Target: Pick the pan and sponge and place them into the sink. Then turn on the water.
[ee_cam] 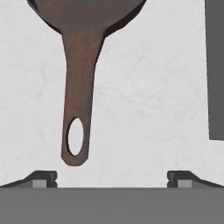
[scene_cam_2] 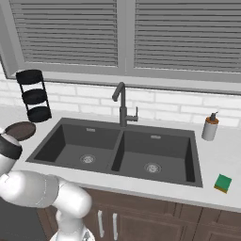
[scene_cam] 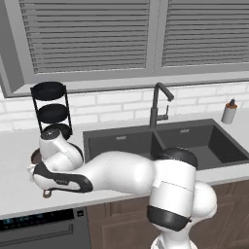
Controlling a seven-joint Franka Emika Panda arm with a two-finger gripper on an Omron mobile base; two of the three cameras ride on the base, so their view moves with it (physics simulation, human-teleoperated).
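The dark-brown pan (scene_cam_2: 20,130) lies on the counter left of the sink (scene_cam_2: 70,141); in the left base view my arm covers most of the pan (scene_cam: 35,156). In the hand view its long handle (ee_cam: 78,87) runs down from the bowl toward me, and its holed end stops just above my left fingertip (ee_cam: 43,178). My gripper (ee_cam: 112,179) hovers over the counter, open, with nothing between the fingers; the handle lies left of the gap's middle. The green and yellow sponge (scene_cam_2: 223,183) sits on the counter right of the sink. No water runs from the faucet (scene_cam_2: 123,106).
A black three-tier rack (scene_cam: 51,109) stands behind the pan against the tiled wall. A soap bottle (scene_cam_2: 210,127) stands at the sink's back right corner. The sink's dark edge (ee_cam: 215,65) runs along the right of the hand view.
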